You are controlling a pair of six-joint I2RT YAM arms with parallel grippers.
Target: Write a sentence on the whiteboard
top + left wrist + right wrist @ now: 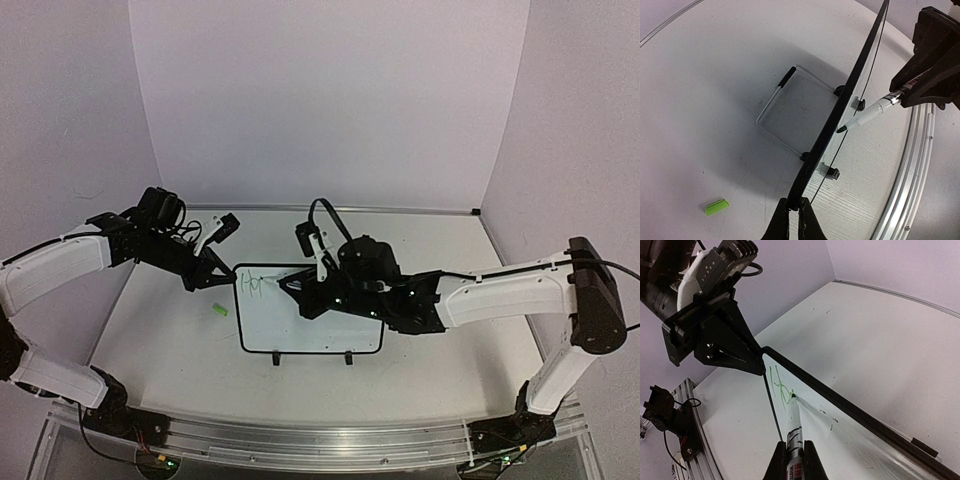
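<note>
Few letters of the sentence [252, 285] are written at the upper left of the board [310, 335], centre-frame on the bench [430, 250]. The left pincer [794, 214] is clenched on the board edge; the right pincer [792, 461] grasps the marker [794, 416]. Light, even tip pressure is advised.

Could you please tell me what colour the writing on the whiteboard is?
Green. The writing shows best in the right wrist view, just at the marker's tip.

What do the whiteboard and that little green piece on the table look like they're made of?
Whiteboard: smooth glossy white panel, probably coated board or plastic, judging by its sheen; the thin black border looks like plastic. Green piece: opaque, matte, likely moulded plastic, too small to be sure.
</note>
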